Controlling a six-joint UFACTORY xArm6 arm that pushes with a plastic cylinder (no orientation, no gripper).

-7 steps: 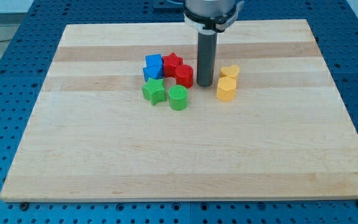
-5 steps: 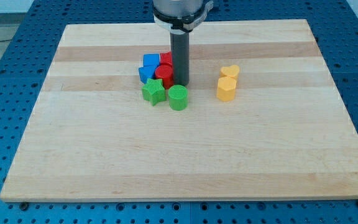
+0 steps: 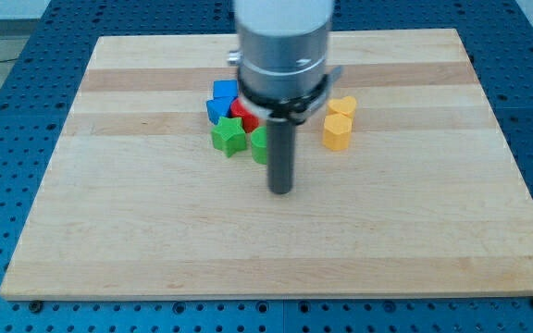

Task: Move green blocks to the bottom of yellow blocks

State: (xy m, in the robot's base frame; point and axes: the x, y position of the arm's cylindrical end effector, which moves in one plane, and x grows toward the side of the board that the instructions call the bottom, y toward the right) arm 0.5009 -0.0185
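Observation:
A green star block [image 3: 229, 137] and a green round block [image 3: 259, 145] sit side by side near the board's middle; the rod partly hides the round one. Two yellow blocks stand to the view's right, a heart-like one [image 3: 342, 106] above a rounder one [image 3: 337, 133]. My tip [image 3: 280, 191] rests on the board just below and slightly right of the green round block, left of and below the yellow blocks.
A blue block [image 3: 220, 100] and a red block [image 3: 241, 110] sit just above the green ones, partly hidden by the arm's body. The wooden board [image 3: 109, 231] lies on a blue perforated table.
My tip has moved from between the red and yellow blocks, left against the red blocks, then down the view to below the green round block. The red blocks shifted slightly left.

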